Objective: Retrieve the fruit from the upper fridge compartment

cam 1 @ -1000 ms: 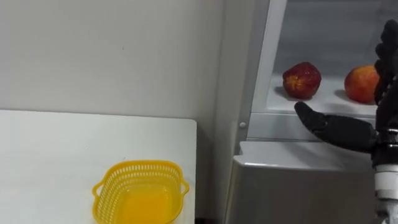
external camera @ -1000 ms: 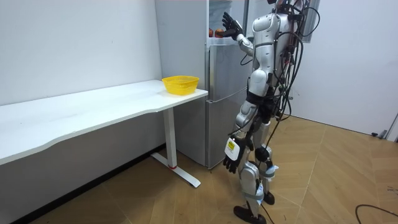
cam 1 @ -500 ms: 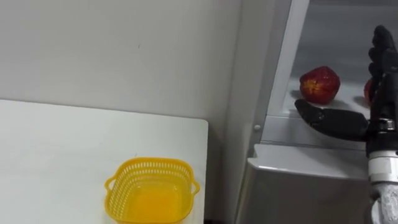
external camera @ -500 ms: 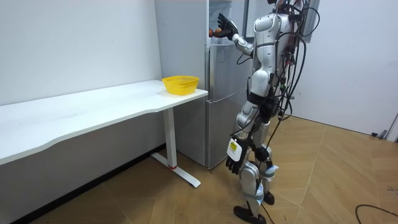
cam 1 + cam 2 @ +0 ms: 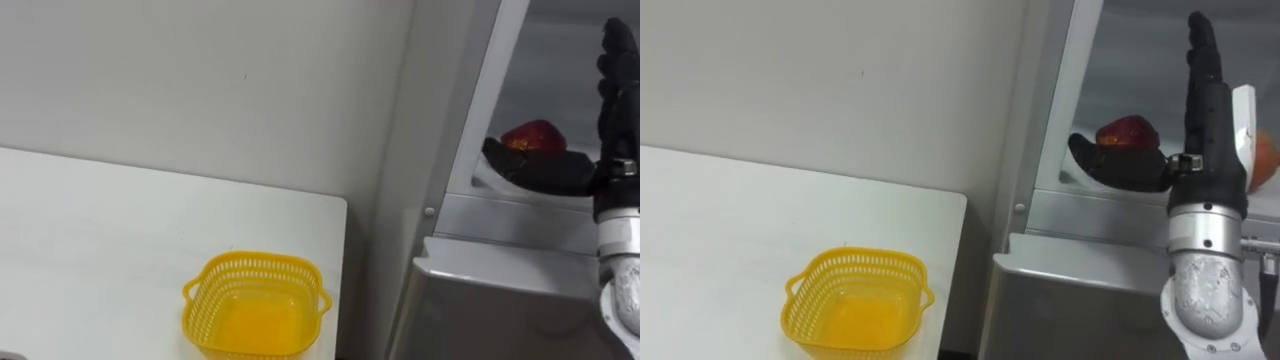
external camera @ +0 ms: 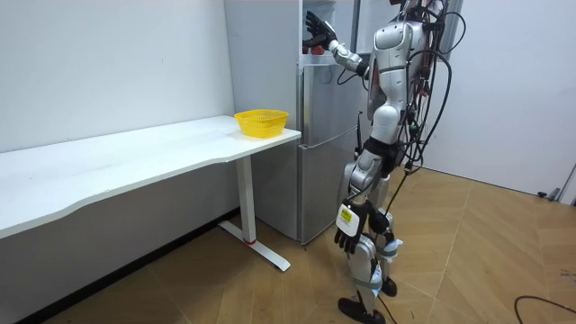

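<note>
Right hand (image 5: 1208,140) is open inside the upper fridge (image 5: 1090,300), fingers straight up, thumb stretched just in front of the red fruit (image 5: 1127,131) on the fridge's white shelf. Whether it touches, I cannot tell. The fruit looks round, smooth and glossy. It is probably firm and light, and apt to roll or bruise. It is best cupped round its widest part, thumb opposite fingers. An orange fruit (image 5: 1265,160) lies further right in the fridge. Left of the fridge, a yellow plastic lattice basket (image 5: 855,305) sits on a matte white table (image 5: 720,220). Left hand (image 6: 346,237) hangs low, away from the fridge.
</note>
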You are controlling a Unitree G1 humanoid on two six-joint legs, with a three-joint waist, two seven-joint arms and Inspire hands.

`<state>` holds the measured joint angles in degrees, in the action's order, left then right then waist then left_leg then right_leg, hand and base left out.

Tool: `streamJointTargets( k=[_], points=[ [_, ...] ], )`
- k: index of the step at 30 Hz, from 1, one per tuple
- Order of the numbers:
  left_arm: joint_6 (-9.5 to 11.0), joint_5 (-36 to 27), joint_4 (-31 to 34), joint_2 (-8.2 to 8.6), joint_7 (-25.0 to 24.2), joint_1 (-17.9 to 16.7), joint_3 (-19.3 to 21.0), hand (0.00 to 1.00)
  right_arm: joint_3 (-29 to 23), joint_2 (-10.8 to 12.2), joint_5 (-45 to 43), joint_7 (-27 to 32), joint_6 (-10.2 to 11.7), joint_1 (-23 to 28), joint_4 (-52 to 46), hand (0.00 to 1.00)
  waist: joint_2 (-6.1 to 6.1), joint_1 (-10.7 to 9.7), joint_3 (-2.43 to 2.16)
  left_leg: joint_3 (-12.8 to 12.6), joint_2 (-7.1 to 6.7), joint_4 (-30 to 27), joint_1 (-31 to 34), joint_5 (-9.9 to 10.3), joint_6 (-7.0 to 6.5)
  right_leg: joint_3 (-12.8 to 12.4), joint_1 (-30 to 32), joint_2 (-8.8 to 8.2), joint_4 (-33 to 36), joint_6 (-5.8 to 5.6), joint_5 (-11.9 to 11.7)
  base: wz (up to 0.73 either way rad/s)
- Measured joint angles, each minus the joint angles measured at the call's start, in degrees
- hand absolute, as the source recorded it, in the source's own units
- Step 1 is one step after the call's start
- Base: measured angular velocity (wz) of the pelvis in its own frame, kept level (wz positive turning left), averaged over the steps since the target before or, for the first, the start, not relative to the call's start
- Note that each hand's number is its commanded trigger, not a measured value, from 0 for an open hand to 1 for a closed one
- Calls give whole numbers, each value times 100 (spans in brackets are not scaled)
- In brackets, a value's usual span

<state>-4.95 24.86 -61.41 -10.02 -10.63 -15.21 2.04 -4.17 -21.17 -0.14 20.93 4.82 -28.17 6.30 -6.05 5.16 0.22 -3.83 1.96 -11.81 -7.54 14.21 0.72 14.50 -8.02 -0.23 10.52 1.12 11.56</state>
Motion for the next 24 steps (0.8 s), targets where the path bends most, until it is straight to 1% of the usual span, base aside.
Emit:
streamJointTargets(
  k=[1,4,8,11,15,18,22,24],
  points=[
    [-18,-1,3,0,14,-7,0,0,-1,-28,-10,-24,-60,-11,29,0,0,0,-4,1,0,-1,0,0,0,4,0,-1,0,0,0,0],
    [-103,0,4,0,49,-5,-3,0,3,-49,-18,-129,-120,-43,226,0,5,-2,-7,21,-4,-1,-4,-1,-1,7,15,-3,0,0,0,0],
    [-103,0,5,4,127,-4,-2,0,3,-90,-18,-282,-255,-107,431,0,20,-1,-14,22,-8,-1,11,-2,-2,7,49,-7,2,0,0,0],
    [-106,1,19,3,161,-2,-3,0,3,-103,-16,-335,-258,-131,438,0,34,-2,-20,22,-9,-1,21,-5,-4,4,67,-8,9,0,0,0],
    [-113,1,133,-3,152,15,-7,0,14,-128,6,-545,-260,-447,874,0,29,-21,-19,22,-9,1,18,-10,-4,3,64,-10,9,0,0,0],
    [-111,-4,231,-18,119,34,-25,0,45,-135,4,-609,-264,-574,1075,0,19,-22,-19,34,-13,1,19,-12,-4,19,53,-16,8,1,0,1],
    [-112,-7,234,-33,79,52,-29,0,52,-176,-3,-720,-269,-578,1138,0,2,-25,-10,72,-38,5,17,-24,-15,54,35,-35,0,1,0,4],
    [-113,-6,234,-57,24,48,-29,0,65,-224,1,-738,-305,-578,1146,0,-15,-19,-2,73,-44,8,16,-29,-20,55,23,-41,1,1,0,0]
  ],
)
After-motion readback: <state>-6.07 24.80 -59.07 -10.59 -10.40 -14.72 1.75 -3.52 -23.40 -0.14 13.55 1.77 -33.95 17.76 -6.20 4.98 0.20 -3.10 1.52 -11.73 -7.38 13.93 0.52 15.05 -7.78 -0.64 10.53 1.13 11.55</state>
